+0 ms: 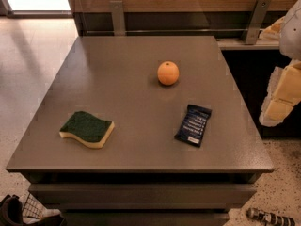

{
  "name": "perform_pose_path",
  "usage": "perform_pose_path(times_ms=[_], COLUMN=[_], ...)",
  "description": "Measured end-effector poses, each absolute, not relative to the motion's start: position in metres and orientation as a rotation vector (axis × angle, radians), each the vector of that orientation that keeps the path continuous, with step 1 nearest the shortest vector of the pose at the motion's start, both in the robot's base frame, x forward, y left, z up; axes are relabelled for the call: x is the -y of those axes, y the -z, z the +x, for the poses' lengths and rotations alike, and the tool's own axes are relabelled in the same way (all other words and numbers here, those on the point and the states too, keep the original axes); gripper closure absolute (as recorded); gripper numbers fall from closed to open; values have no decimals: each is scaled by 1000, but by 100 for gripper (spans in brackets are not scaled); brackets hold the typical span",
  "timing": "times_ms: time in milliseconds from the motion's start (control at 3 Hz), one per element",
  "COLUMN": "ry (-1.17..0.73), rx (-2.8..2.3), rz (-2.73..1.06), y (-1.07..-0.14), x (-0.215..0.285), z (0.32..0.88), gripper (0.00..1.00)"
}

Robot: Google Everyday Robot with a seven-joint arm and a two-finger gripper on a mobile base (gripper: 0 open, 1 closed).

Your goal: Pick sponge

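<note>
At the right edge of the view, off the side of the bench (pixel 117 74) and about level with its middle, hang my fingers (pixel 283 92) — tan padded blocks edged in white, cut off by the frame, and they stand spread wide. Above them a white part of my arm (pixel 294 25) is cropped as well. The one thing like a container is a wire mesh basket (pixel 28 205) on the floor at the lower left corner, cut by the frame and partly under the bench's front; something dark (pixel 9 212) sits against it, but whether inside or beside it I cannot make out. On the bench top three things lie loose and well apart. The sponge (pixel 87 128) lies flat near the front left, dark green scouring side up over pale yellow foam, across the width of the bench from my fingers. The orange (pixel 168 73) stands near the middle, further back. A dark blue packet (pixel 193 125) lies flat towards the front right, the closest of the three to my fingers; its white print is too small to read. On the floor at the lower right lies a dark thing with pale bands (pixel 270 216), cut by the bottom edge — I cannot say what it is. At the upper right, the pale yellowish shape (pixel 273 29) by a metal bracket (pixel 256 20) is one of my fingers.
</note>
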State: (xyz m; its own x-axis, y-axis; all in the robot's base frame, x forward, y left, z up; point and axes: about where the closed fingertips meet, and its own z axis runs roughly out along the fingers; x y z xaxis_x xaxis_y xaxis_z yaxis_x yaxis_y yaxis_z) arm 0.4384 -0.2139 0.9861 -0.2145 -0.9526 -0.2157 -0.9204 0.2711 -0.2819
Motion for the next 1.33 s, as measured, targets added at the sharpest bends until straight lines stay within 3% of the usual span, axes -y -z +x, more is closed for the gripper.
perform_pose_path(times_ms=[667, 1333], ry=[76, -227], rx=[-2160, -2038], rz=[-1698, -1551], y=[-986, -950], x=[179, 85], z=[421, 404], gripper=[0, 0])
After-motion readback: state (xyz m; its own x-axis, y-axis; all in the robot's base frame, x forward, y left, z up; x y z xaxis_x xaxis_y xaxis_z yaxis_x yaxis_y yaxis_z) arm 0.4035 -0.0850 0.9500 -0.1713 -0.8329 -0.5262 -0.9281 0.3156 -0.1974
